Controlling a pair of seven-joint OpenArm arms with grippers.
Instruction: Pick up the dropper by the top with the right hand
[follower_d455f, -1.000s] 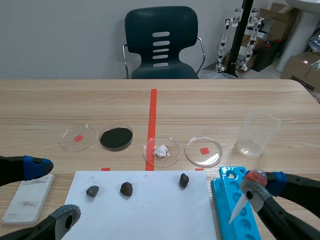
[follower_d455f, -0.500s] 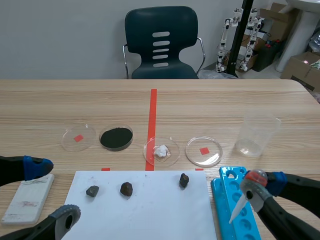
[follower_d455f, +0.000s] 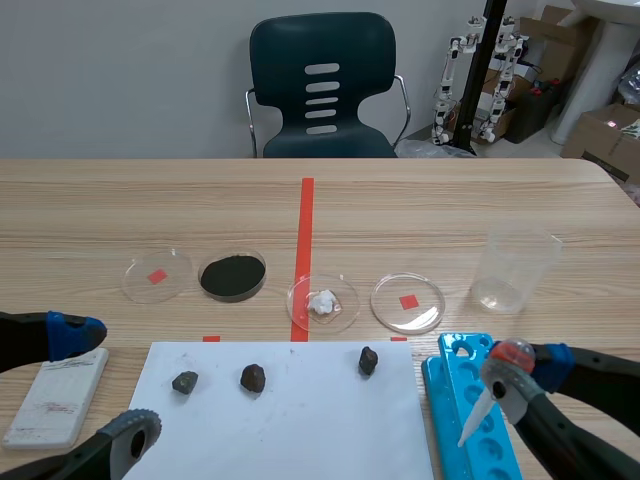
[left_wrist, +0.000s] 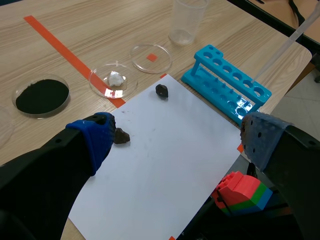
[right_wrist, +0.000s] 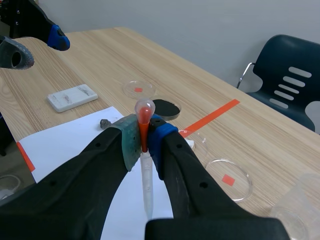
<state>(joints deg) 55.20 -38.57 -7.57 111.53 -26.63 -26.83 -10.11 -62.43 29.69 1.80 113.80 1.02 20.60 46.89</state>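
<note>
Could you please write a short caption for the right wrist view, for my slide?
Right gripper shut on the dropper just below its orange bulb, tip pointing down, above the wooden table.

Three dark rocks (follower_d455f: 253, 378) sit on a white sheet (follower_d455f: 300, 430), blue rack (follower_d455f: 447, 400) just beside it, four little dishes (follower_d455f: 386, 301) and a clear cup (follower_d455f: 515, 272) behind.

Nothing has moved since the earlier frames, dropper (follower_d455f: 479, 408) in the same spot, same tilt
</note>
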